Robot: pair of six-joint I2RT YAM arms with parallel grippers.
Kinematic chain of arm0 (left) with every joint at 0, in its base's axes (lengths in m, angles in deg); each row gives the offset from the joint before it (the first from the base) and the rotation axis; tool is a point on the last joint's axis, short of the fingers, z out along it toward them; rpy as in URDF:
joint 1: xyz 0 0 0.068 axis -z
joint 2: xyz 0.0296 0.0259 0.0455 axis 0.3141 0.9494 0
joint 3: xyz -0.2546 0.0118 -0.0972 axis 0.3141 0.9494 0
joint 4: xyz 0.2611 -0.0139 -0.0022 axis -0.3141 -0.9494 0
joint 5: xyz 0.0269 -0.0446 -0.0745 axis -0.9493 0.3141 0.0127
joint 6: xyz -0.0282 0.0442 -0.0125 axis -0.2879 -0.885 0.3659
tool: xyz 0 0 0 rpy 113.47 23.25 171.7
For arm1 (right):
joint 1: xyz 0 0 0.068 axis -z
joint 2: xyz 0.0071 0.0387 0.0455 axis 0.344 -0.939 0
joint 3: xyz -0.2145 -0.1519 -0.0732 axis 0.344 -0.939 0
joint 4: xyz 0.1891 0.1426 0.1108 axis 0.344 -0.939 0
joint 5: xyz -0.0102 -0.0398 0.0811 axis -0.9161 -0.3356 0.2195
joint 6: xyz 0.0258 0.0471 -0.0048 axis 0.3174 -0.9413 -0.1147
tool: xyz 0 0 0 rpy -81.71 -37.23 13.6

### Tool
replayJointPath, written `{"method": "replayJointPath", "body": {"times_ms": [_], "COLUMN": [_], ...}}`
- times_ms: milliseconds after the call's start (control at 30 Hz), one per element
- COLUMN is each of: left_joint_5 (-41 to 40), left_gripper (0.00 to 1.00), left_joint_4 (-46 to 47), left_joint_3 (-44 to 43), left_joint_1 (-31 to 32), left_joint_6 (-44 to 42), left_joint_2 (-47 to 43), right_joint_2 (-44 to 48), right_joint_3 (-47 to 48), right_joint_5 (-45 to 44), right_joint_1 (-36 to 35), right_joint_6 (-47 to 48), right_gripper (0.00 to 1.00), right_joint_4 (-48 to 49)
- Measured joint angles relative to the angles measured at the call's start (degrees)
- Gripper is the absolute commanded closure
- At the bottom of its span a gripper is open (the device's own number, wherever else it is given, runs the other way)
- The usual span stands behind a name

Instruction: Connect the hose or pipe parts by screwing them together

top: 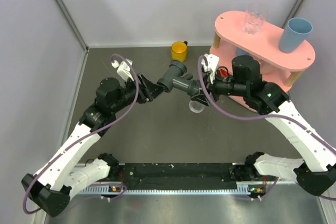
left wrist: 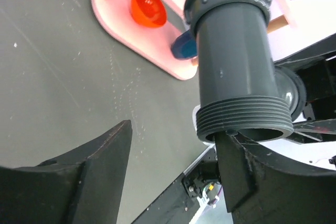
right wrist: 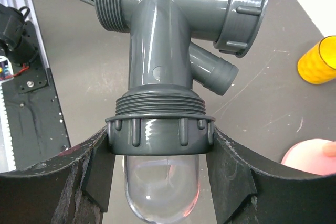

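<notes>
The right claw [right wrist: 160, 169] pinches the grey-collared short clear domed piece [right wrist: 160, 135], its axis running straight out into the dark grey plastic T-shaped pipe fitting [right wrist: 157, 51], whose threaded end points at the spread left claw [left wrist: 176, 145].

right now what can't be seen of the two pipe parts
Right wrist: how far clear domed tube is screwed onto dark grey plastic T-shaped pipe fitting; its grey ribbed collar covers the joint.
Left wrist: whether left gripper touches the fitting's threaded end; a finger overlaps it.
Top: tube partly hidden under right gripper.
</notes>
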Motion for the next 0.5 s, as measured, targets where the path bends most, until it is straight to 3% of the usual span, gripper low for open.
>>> {"method": "replayJointPath", "body": {"times_ms": [233, 500], "left_joint_5": [0.9, 9.7], "left_gripper": [0.15, 0.13], "left_joint_4": [-15.2, -23.4], "left_joint_3": [-4.5, -16.5], "left_joint_1": [-0.1, -3.6], "left_joint_6": [0.4, 1.9], "left_joint_2": [-1.8, -1.6], "right_joint_2": [2.4, 4.3], "right_joint_3": [0.0, 1.8], "right_joint_5": [-3.8, -4.5], "right_joint_1": [0.3, 0.5], "right_joint_6": [8.6, 19.0], "right_gripper": [1.00, 1.00], "right_joint_4": [-0.6, -1.4]}}
